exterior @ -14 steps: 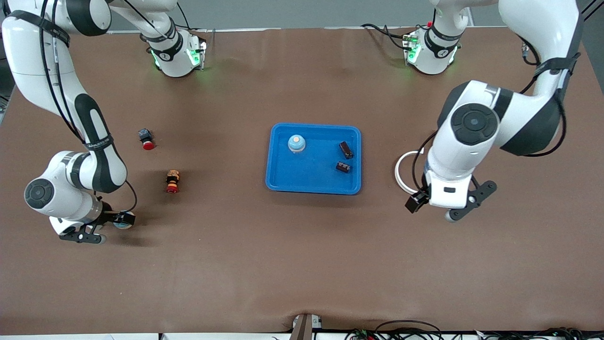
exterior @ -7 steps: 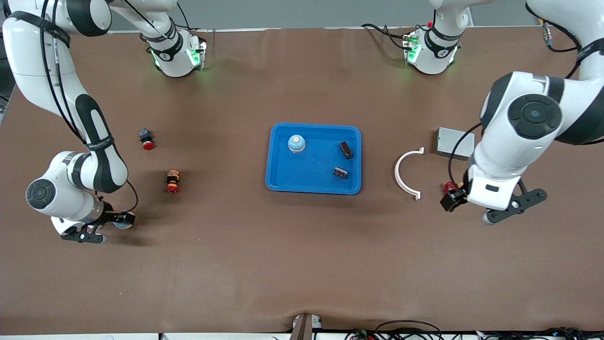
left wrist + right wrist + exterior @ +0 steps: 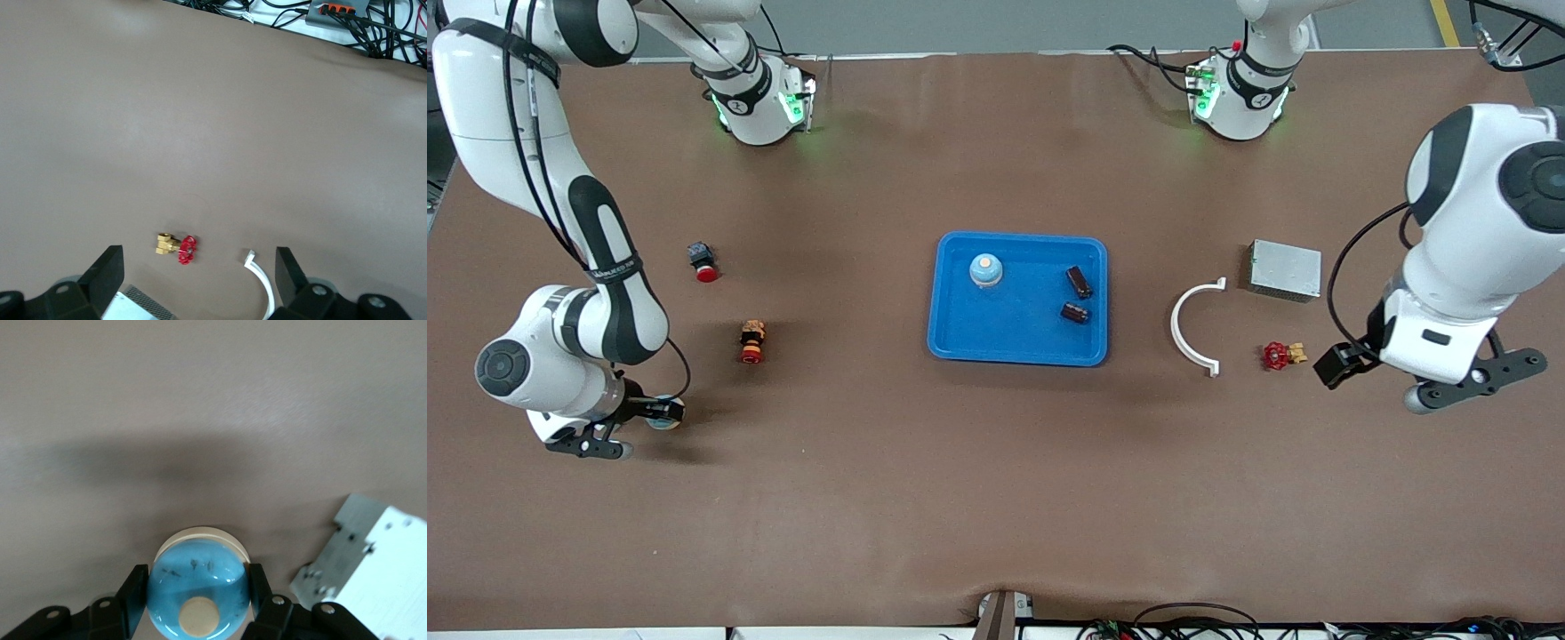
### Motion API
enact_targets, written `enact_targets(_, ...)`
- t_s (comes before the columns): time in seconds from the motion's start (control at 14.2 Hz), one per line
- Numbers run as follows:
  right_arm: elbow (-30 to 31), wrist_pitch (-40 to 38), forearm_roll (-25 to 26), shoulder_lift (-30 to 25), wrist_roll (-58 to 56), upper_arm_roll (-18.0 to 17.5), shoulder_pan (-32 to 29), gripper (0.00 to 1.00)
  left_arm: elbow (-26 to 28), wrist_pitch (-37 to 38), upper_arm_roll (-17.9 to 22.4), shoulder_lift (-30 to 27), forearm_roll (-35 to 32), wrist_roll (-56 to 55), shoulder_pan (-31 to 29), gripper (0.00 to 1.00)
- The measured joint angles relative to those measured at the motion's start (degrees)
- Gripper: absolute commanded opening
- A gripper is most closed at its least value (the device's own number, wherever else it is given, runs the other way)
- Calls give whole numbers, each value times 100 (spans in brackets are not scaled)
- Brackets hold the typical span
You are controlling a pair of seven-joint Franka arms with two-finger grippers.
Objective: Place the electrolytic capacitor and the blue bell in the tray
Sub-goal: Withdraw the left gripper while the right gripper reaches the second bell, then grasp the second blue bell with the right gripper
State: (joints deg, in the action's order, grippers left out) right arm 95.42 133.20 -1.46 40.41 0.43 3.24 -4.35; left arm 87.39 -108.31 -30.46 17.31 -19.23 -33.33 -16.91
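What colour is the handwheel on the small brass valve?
Red; the valve shows best in the front view.

Probably a robotics lab: two arm bases (image 3: 760, 98) bolted to a paper-covered table (image 3: 996, 498).

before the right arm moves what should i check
1. Right gripper grip: ok, jaws close on both sides of the blue bell.
2. Bell lifted off the table: cannot tell.
3. Electrolytic capacitor in the tray: ok.
4. Free space in the tray: ok, bare floor on the side nearer the front camera; a second bell already sits inside.
5. Left gripper clear of the tray: ok, jaws open, over the table by the red valve.
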Motion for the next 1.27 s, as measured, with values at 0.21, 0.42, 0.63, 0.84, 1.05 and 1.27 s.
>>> enact_targets(0.21, -314, -725, -24, -148, 509, -35, 259, 0, 0, 207, -1, -101, 91, 300, -61, 100)
enact_targets(0.42, -336, -1037, -223, -426, 1201, -58, 636, 0, -2, 551, -7, -279, 193, 551, -61, 100)
enact_targets(0.63, -328, -1210, -299, -698, 2287, -83, 1191, 0, -48, 705, -10, -480, 261, 834, -63, 100)
enact_targets(0.84, -298, -1281, -306, -978, 3425, -101, 1858, 0, -101, 822, -9, -632, 333, 971, -72, 100)
enact_targets(1.05, -266, -1284, -313, -1154, 4722, -115, 2600, 0, -293, 1108, -11, -705, 354, 1064, -73, 100)
enact_targets(1.27, -267, -1214, -313, -1179, 6065, -114, 3445, 0, -418, 1294, -3, -751, 354, 1219, -62, 100)
